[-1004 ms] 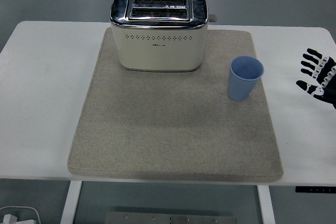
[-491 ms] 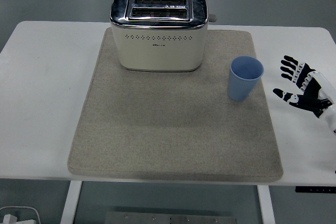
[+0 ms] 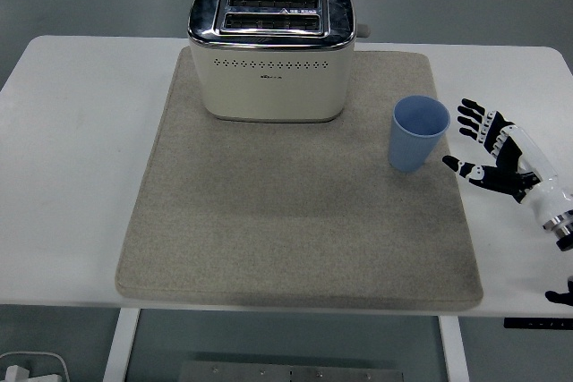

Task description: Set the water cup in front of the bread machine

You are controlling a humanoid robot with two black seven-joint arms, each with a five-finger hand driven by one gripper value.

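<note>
Our right hand [image 3: 503, 153] hovers just beside the blue water cup [image 3: 417, 133] — fingers [image 3: 469, 114] spread wide, gripping nothing — toaster [image 3: 269, 52] at the mat's [image 3: 286, 221] far edge.

You have a light blue water cup [image 3: 418, 134] just beside the black-and-white fingers [image 3: 472, 118]. Farther from them stands a cream bread machine [image 3: 270, 53] with a chrome top, on a beige-grey mat [image 3: 295, 221] over the white bench [image 3: 72, 158].
</note>
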